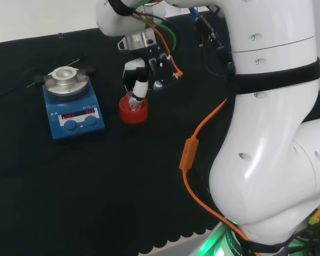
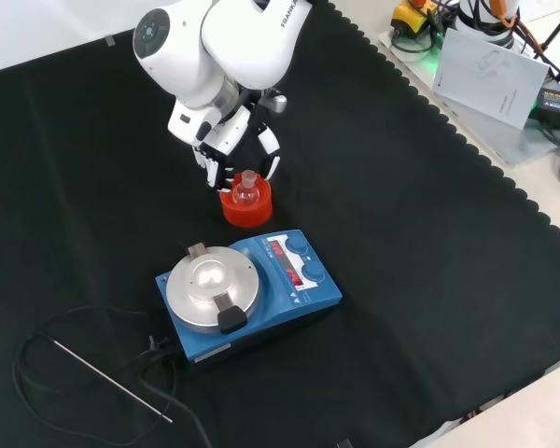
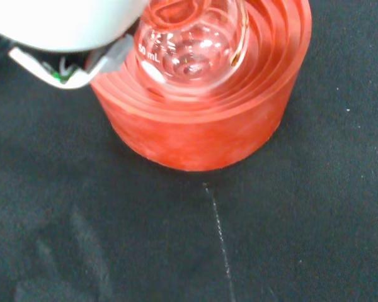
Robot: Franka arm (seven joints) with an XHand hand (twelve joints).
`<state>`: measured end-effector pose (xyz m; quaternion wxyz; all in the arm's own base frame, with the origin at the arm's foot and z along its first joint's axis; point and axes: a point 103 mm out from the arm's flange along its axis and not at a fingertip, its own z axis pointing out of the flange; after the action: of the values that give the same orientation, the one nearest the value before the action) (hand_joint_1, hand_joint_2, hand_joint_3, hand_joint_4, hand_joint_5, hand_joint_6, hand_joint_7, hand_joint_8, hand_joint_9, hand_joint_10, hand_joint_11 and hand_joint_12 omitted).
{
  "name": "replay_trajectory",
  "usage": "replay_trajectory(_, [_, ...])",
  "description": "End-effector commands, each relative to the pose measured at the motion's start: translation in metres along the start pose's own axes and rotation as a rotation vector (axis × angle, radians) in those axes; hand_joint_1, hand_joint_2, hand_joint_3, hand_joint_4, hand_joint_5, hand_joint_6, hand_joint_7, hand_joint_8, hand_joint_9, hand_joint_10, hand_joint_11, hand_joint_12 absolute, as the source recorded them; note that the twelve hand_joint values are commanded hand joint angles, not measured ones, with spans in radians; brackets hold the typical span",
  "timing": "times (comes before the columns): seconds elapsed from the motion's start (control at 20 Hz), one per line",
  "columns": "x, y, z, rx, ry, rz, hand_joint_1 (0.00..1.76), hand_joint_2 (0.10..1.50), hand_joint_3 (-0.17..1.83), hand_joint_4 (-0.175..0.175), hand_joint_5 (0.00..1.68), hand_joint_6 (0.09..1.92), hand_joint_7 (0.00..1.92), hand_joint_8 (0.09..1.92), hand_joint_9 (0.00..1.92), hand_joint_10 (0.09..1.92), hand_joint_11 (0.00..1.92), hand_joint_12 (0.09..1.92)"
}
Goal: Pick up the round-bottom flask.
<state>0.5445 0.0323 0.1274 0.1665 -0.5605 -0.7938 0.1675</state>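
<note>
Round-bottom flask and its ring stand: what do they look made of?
Round-bottom flask: clear and glossy with bright highlights and a white printed mark, so likely glass, though clear plastic is possible. Red ribbed ring: matte, slightly mottled surface with stepped ridges, probably rubber or a soft plastic.

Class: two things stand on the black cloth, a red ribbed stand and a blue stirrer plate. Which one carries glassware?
The red ribbed stand: a clear round-bottom flask sits in it by the hand. The blue stirrer plate carries none.
</note>
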Motion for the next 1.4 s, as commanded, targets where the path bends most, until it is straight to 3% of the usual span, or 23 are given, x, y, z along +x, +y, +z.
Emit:
replay_trajectory(0.05, [0.003,0.001,-0.001,-0.001,0.0,-0.003,0.99,0.35,0.92,-0.175,0.7,1.08,1.04,0.9,1.27,0.71,1.09,1.19])
replay_trajectory(0.55, [0.01,0.004,0.004,0.008,0.001,-0.004,1.01,0.36,0.92,-0.175,0.74,1.07,1.08,0.89,1.33,0.68,1.14,1.15])
replay_trajectory(1.4, [0.016,0.005,0.004,-0.023,0.005,0.002,1.13,0.4,0.96,-0.175,0.98,0.88,1.28,0.77,1.51,0.54,1.34,1.01])
